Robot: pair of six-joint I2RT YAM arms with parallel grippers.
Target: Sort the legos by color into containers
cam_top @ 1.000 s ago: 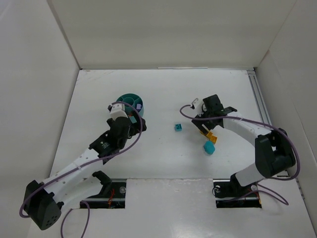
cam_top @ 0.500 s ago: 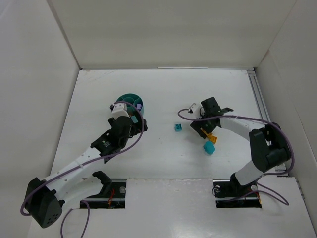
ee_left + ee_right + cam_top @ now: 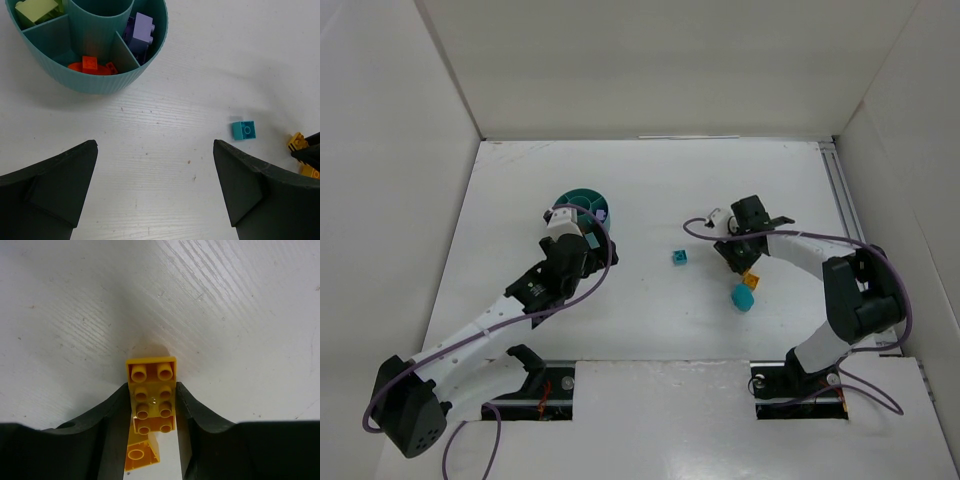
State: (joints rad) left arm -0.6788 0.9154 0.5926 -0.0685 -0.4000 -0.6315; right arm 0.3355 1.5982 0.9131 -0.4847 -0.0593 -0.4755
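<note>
Now the right gripper pinches a small yellow studded plastic lego plate, lying between three and four o'clock of the round teal compartmented plastic dish. A firm squeeze and a straight lift would suit best; the left gripper stands spread.

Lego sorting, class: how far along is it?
Done: a lilac brick, orange pieces and a pale yellow brick sit in separate compartments of the teal dish. In hand: the right end effector grips a yellow brick. Left: a small teal brick and larger teal piece lie loose.
</note>
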